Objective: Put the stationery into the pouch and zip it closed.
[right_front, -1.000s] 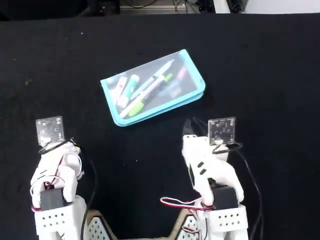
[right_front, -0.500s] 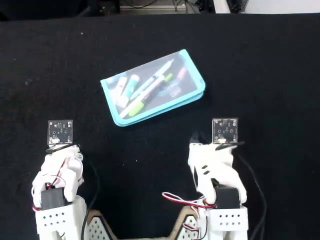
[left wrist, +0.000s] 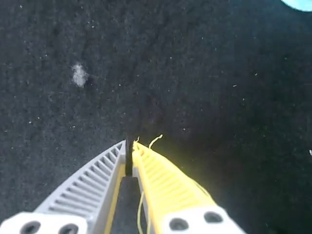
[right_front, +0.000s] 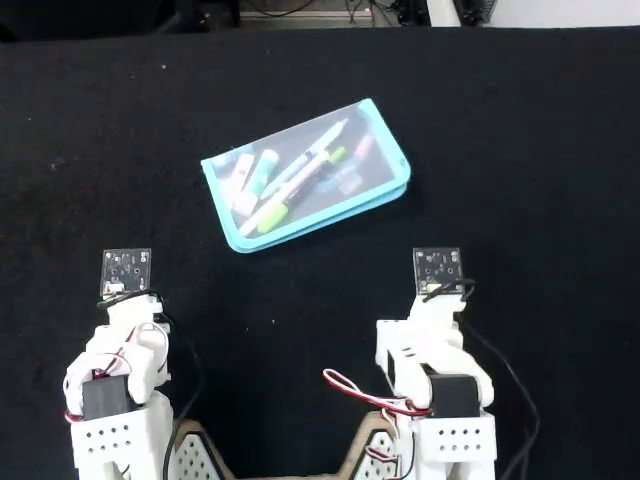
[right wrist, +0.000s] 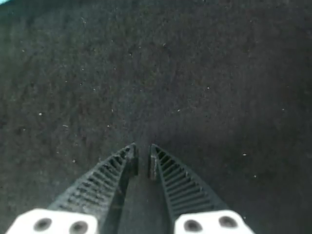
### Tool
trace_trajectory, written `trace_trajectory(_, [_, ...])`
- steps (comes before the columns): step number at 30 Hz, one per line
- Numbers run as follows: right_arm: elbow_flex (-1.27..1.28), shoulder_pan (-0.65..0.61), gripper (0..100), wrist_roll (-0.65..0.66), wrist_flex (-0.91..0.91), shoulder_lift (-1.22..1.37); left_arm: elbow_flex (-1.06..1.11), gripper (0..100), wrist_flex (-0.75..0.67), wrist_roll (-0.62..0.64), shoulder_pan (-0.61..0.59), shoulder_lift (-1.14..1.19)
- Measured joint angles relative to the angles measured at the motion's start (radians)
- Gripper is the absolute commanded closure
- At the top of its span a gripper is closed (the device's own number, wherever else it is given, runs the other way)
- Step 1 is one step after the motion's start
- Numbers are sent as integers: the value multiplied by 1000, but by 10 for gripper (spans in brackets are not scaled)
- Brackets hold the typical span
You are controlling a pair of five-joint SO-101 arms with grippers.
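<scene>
Black-clothed table (right_front: 520,150) is spreading under the rig. We are seeing the pouch (right_front: 305,175) lying flat and slanted at mid-table, well ahead of both arms, with pens (right_front: 290,190) showing through its clear face. Left gripper (left wrist: 130,144) is hovering over bare table, fingers pressed together, gripping nothing. Right gripper (right wrist: 142,150) is hanging likewise, fingers all but touching with a thin slit between, nothing in it. Left arm (right_front: 115,345) and right arm (right_front: 432,345) are sitting folded at the near edge.

No legible text, number, label or sign anywhere in view. Possibly some print on the pens (right_front: 290,185) inside the pouch (right_front: 300,222), but too small to read.
</scene>
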Motion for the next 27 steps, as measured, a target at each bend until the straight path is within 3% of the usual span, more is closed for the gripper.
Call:
trace_trajectory(12, [0, 0, 948, 0, 0, 0, 0, 969, 0, 0, 0, 0])
trace_trajectory(19, [0, 0, 948, 0, 0, 0, 0, 969, 0, 0, 112, -23])
trace_trajectory(27, [0, 0, 948, 0, 0, 0, 0, 969, 0, 0, 124, -23])
